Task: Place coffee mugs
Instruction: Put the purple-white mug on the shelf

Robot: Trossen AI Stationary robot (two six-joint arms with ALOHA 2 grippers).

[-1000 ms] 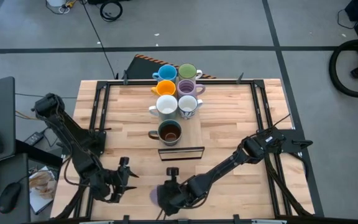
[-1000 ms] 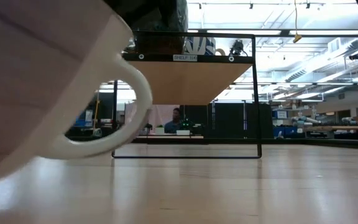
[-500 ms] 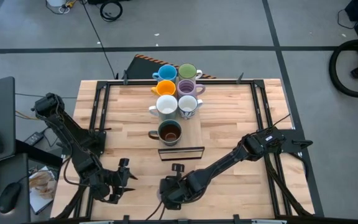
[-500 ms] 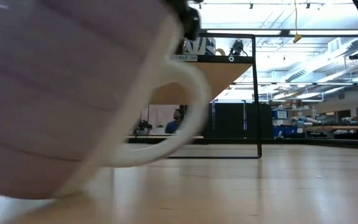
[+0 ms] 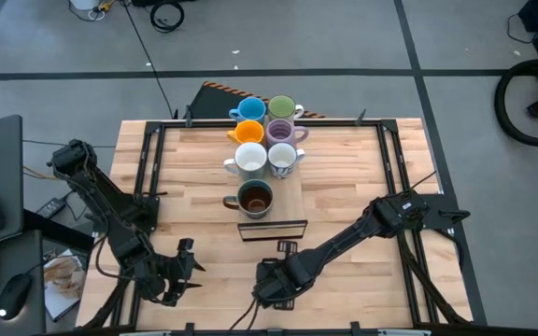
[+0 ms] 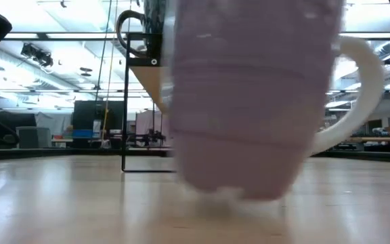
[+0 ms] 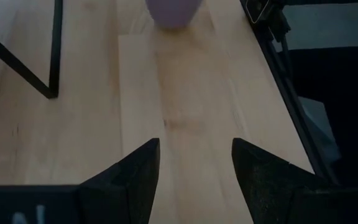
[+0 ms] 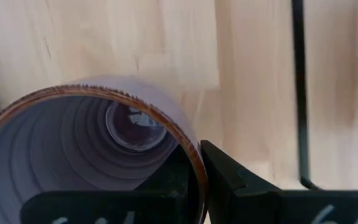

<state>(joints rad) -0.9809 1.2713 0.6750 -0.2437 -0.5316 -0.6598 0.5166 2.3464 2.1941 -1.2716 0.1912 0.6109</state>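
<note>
Right gripper (image 5: 271, 285) sits low at the table's near edge, fingers clamped on the rim of a lilac mug (image 6: 249, 102); one finger (image 8: 235, 183) is outside the wall, the other side is hidden behind the mug. The mug is upright, its base just above or barely on the wood (cannot tell which from the low view), white handle pointing to that view's right. In the right wrist view the mug's opening (image 8: 92, 155) shows a brown rim and ribbed inside.

Left gripper (image 5: 183, 264) waits off to the left of the right gripper, also near the front edge, fingers (image 7: 129, 180) spread apart with nothing between them; the held mug's base shows ahead of it in the left wrist view.

Just beyond the right gripper stands a thin black wire frame (image 5: 272, 229) on the table (image 5: 344, 187). Past that, the dark mug (image 5: 255, 198) stands alone. Farther on, a tight cluster of six: two white mugs (image 5: 249, 159) side by side, then the orange mug (image 5: 248, 133) beside a second lilac mug (image 5: 282, 133), and at the far edge the blue mug (image 5: 250, 111) beside the green mug (image 5: 281, 107).
</note>
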